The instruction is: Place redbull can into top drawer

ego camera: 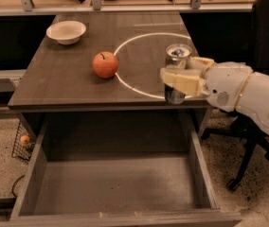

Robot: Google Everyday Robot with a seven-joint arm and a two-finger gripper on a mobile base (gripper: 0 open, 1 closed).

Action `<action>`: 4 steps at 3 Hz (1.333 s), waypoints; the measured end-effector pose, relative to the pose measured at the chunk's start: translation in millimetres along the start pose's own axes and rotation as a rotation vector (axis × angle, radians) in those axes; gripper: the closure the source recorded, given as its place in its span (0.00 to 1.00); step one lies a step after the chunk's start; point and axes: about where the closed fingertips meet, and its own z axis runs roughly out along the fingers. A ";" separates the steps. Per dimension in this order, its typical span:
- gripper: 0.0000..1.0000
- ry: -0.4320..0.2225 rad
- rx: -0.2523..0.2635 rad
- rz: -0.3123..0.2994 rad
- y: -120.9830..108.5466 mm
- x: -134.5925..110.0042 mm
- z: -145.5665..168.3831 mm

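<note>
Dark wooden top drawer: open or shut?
Open: dark grey-brown top drawer is pulled out below the tabletop, bottom visible. Gripper grips the slim silver redbull can near the front edge.

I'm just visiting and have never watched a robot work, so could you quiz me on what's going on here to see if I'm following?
1. True or false: the top drawer is shut.
2. What does the gripper grip at the front edge of the table? A) a banana B) the redbull can C) a spoon
3. Fill in: the white bowl sits nearer the table's far edge than the red ___.

Key
1. False: it is pulled out below the tabletop.
2. B.
3. apple.
</note>
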 end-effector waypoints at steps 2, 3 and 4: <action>1.00 0.041 -0.186 -0.033 56.6 84.2 -16.9; 1.00 0.057 -0.257 -0.025 77.2 121.8 -10.4; 1.00 0.056 -0.323 -0.005 96.1 148.9 5.4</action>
